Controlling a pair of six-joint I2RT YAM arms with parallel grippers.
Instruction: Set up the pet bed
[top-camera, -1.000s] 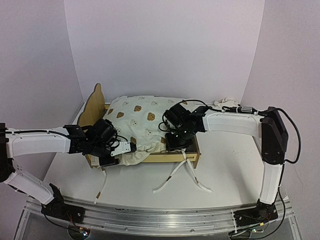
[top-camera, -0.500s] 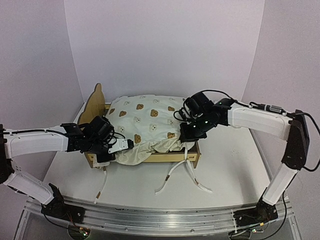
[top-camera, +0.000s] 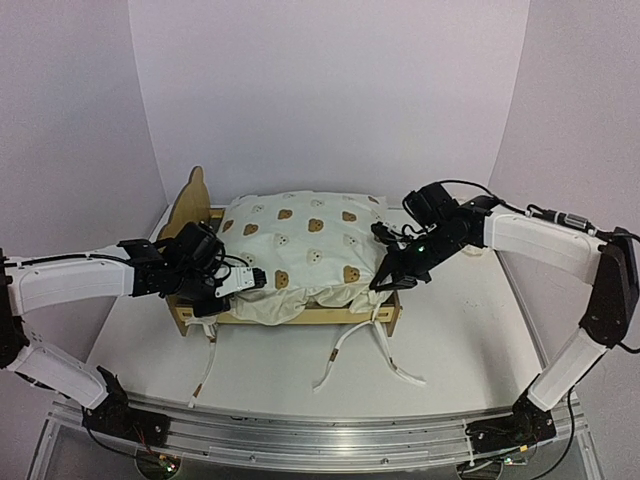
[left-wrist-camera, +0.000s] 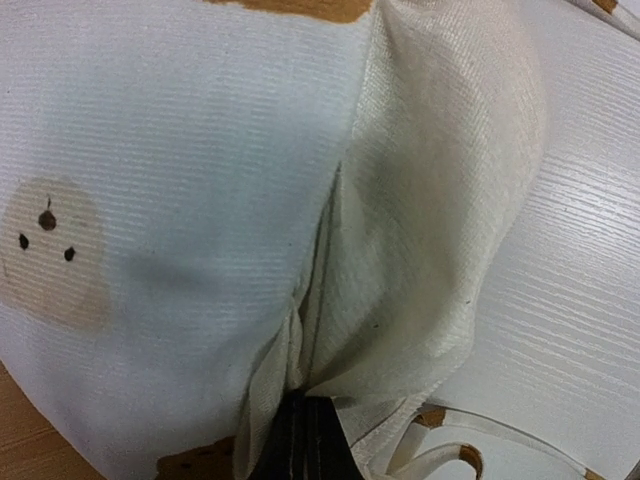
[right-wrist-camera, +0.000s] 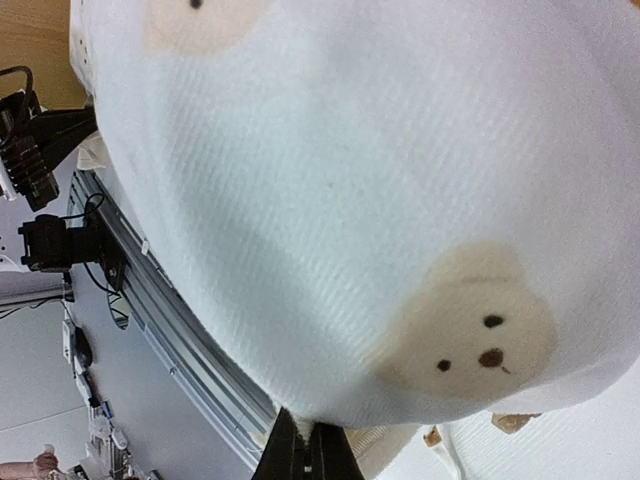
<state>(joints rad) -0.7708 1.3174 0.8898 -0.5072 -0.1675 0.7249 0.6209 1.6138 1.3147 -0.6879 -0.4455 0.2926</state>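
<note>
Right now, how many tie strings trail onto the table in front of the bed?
3. One string hangs off the pet bed's near-left corner; two more spread from its near-right corner, one slanting left, one slanting right. Others may be hidden under the cushion.

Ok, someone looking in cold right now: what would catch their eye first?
A puffy cream bear-print cushion sits heaped over the light-wood pet bed in the middle, the bed's curved headboard standing at its left end. The left gripper and right gripper are each shut on the cushion's near edge, one at either end. Tie strings trail onto the table in front.
</note>
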